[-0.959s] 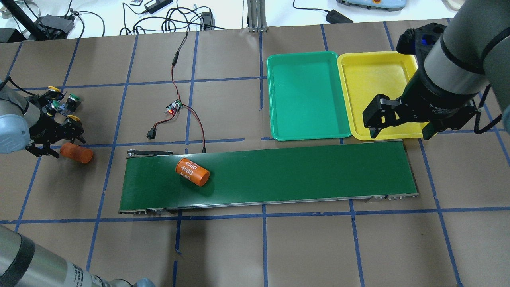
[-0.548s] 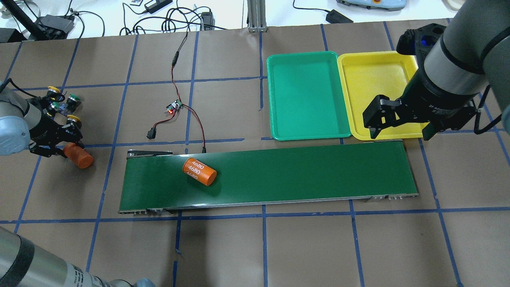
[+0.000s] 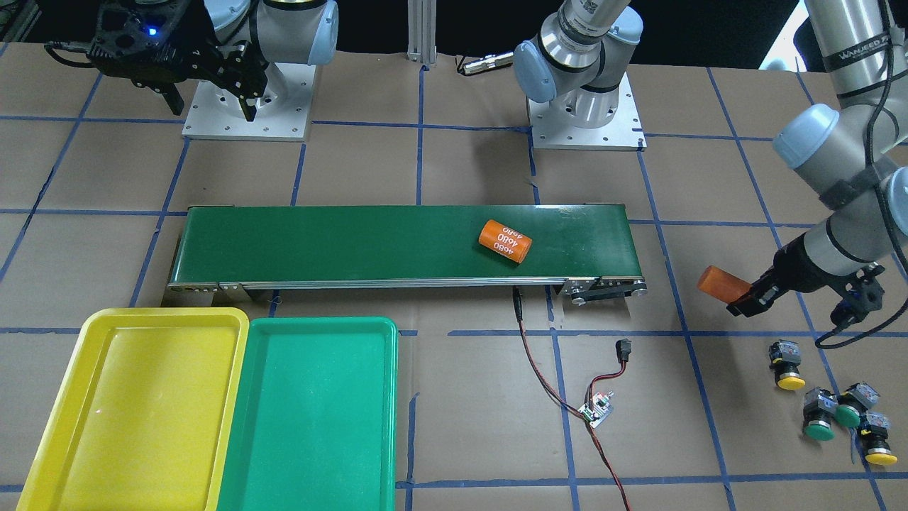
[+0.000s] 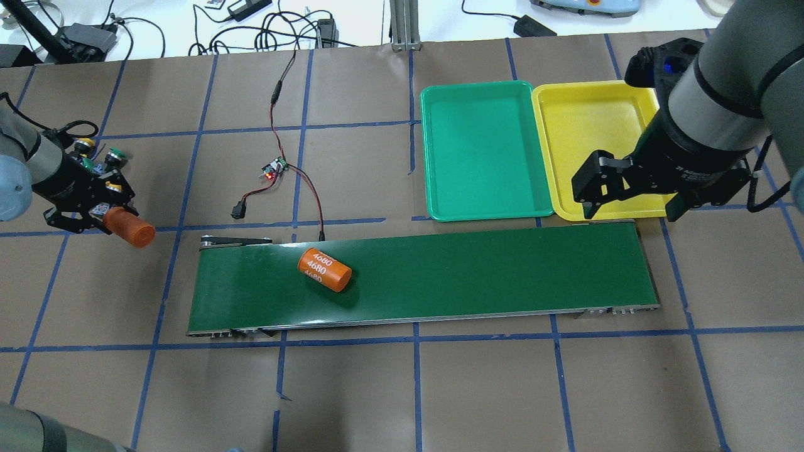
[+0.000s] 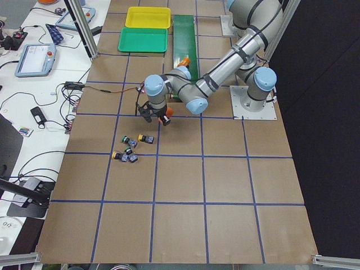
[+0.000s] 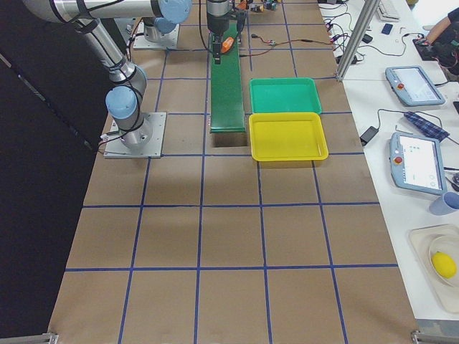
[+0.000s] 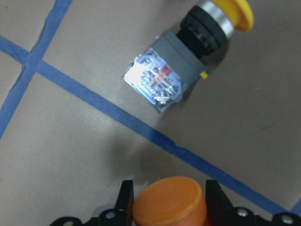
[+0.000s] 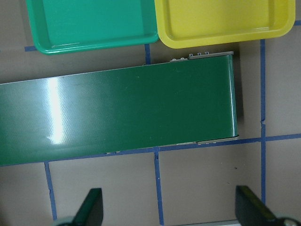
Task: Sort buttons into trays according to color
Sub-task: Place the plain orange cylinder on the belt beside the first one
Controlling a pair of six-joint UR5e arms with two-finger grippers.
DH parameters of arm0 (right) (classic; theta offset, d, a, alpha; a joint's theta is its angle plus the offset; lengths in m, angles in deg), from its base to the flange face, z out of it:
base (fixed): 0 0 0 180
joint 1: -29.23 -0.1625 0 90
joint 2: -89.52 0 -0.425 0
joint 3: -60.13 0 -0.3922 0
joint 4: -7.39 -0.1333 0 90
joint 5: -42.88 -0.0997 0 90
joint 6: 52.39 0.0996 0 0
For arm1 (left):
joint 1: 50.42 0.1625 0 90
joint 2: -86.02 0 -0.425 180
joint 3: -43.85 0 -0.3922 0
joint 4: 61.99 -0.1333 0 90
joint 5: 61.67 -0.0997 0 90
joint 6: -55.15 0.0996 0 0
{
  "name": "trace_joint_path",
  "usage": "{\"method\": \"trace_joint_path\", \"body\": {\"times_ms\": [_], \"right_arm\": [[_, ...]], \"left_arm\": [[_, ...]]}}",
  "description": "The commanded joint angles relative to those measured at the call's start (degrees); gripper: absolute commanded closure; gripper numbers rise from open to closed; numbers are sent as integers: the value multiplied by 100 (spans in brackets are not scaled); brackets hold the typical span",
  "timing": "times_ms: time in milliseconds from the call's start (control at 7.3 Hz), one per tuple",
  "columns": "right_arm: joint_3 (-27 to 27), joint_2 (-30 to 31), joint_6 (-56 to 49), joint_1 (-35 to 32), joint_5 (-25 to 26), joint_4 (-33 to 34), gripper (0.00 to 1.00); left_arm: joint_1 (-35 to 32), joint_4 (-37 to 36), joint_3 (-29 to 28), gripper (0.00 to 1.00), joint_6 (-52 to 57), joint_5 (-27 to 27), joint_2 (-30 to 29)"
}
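In the front-facing view, the left gripper [image 3: 740, 301] is clenching one end of a plain orange plastic cylinder [image 3: 718, 282], and the wrist is hiding most of its fingers. Four small push-button switches are lying on the brown paper-covered bench [image 3: 454, 163] nearby. One yellow-capped switch [image 3: 786, 364] is lying nearest the gripper, two green-capped switches [image 3: 817, 417] [image 3: 855, 404] are touching, and a second yellow-capped switch [image 3: 876, 438] is lying just beside them. An orange cylinder printed "4680" [image 3: 505, 241] is lying on the long dark-green conveyor belt [image 3: 355, 241]. The shallow yellow plastic tray [image 3: 64, 376] and the shallow green plastic tray [image 3: 323, 326] are sitting rim to rim. The right gripper [image 3: 211, 106] is hanging released.

From overhead, the left gripper [image 4: 103, 216] is covering part of the switch cluster. The right gripper [image 4: 633, 213] is hanging spread near the yellow tray's edge, and its arm is hiding a corner of that tray.

In both side views the switches are showing only as specks.

In the left wrist view, the fingers [image 7: 124, 200] are pressing the orange cylinder [image 7: 169, 205], which the bottom edge is cutting off. One yellow switch [image 7: 188, 61] is lying on its side.

In the right wrist view, the fingers [image 8: 89, 209] are standing wide apart over the belt's end, and the top edge is cutting off both trays.
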State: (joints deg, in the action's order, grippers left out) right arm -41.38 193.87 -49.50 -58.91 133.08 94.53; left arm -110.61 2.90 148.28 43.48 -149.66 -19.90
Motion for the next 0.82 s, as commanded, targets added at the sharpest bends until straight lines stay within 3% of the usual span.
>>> {"method": "trace_joint_path", "body": {"times_ms": [0, 274, 685], "right_arm": [[0, 7, -16, 42, 33, 40, 0], [0, 7, -34, 42, 33, 49, 0], [-9, 7, -51, 42, 33, 31, 0]], "left_arm": [[-894, 863, 120, 99, -1857, 27, 754], [-1746, 798, 908, 99, -3466, 54, 1178], [-2495, 639, 1123, 97, -4701, 45, 978]]}}
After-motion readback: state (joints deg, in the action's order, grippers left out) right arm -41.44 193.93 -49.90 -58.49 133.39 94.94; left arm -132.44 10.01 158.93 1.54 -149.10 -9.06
